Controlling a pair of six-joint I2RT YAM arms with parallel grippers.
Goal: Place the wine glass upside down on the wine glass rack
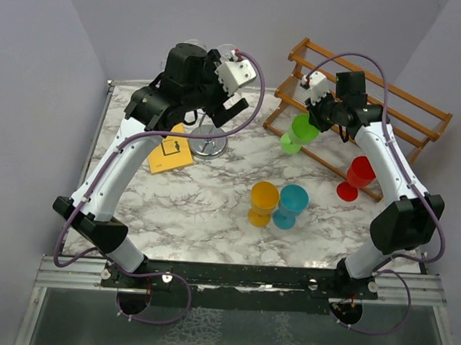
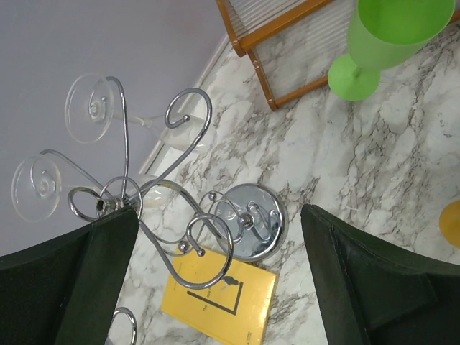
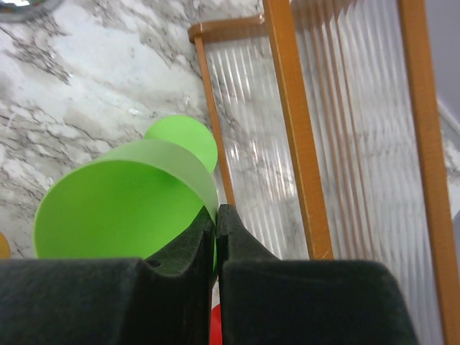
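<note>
A green wine glass (image 1: 301, 132) leans in front of the wooden rack, with its foot low near the table. My right gripper (image 3: 216, 215) is shut on its rim (image 3: 122, 201), one finger inside the bowl and one outside. The chrome wine glass rack (image 1: 209, 145) stands at the back left, its round base (image 2: 251, 219) on the marble. Three clear glasses (image 2: 93, 108) (image 2: 36, 187) hang upside down from its scroll arms. My left gripper (image 2: 215, 287) hovers open above the chrome rack (image 1: 231, 102) and holds nothing. The green glass (image 2: 388, 36) also shows at the top right of the left wrist view.
A brown wooden slatted rack (image 1: 407, 105) stands at the back right, close behind the green glass (image 3: 291, 108). A yellow glass (image 1: 263, 202) and a blue glass (image 1: 291, 203) stand mid-table, a red one (image 1: 357, 176) by my right arm. A yellow book (image 2: 219, 298) lies beside the chrome base.
</note>
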